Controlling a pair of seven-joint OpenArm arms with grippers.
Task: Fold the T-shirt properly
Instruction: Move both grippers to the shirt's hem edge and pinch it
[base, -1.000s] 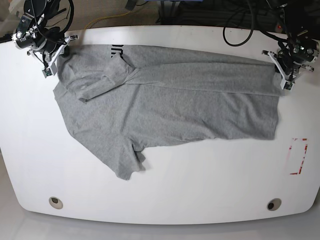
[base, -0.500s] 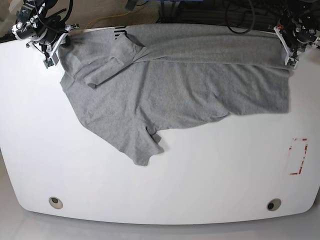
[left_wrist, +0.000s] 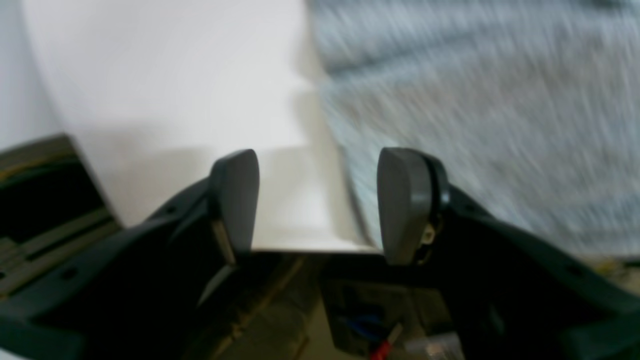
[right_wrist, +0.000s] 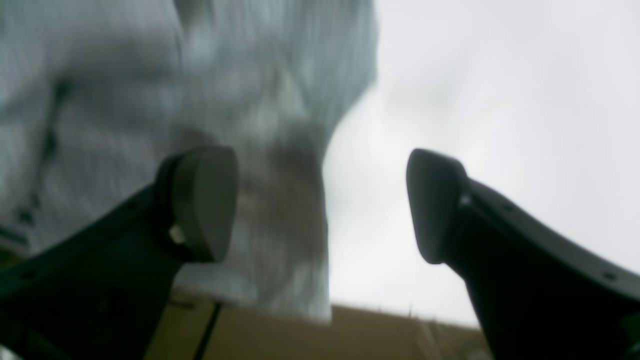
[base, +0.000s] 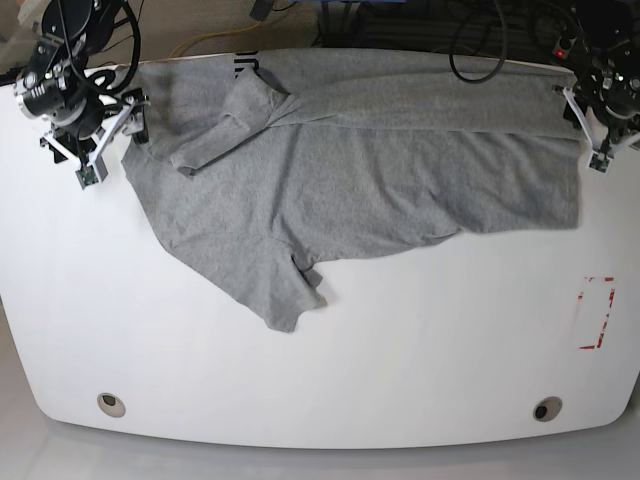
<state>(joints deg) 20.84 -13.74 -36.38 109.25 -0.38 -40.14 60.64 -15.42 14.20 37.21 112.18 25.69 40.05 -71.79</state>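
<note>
The heather-grey T-shirt (base: 350, 170) lies spread and wrinkly along the far side of the white table (base: 400, 380), its top edge at the table's far edge. One sleeve (base: 280, 300) points toward the front. Dark lettering (base: 242, 66) shows near the far edge. My right gripper (base: 110, 145) is open and empty just beside the shirt's left edge; in the right wrist view (right_wrist: 320, 205) blurred grey cloth (right_wrist: 150, 75) lies ahead. My left gripper (base: 590, 130) is open and empty at the shirt's right edge; in the left wrist view (left_wrist: 320, 205) the cloth (left_wrist: 475, 125) lies to the right.
A red tape rectangle (base: 597, 312) marks the table at the right. Two round holes (base: 112, 404) (base: 547, 408) sit near the front edge. Cables (base: 480, 50) hang beyond the far edge.
Both grippers dragged the shirt toward the far edge, then let go. They now stand open and have shifted slightly toward the front; the shirt lies still.
</note>
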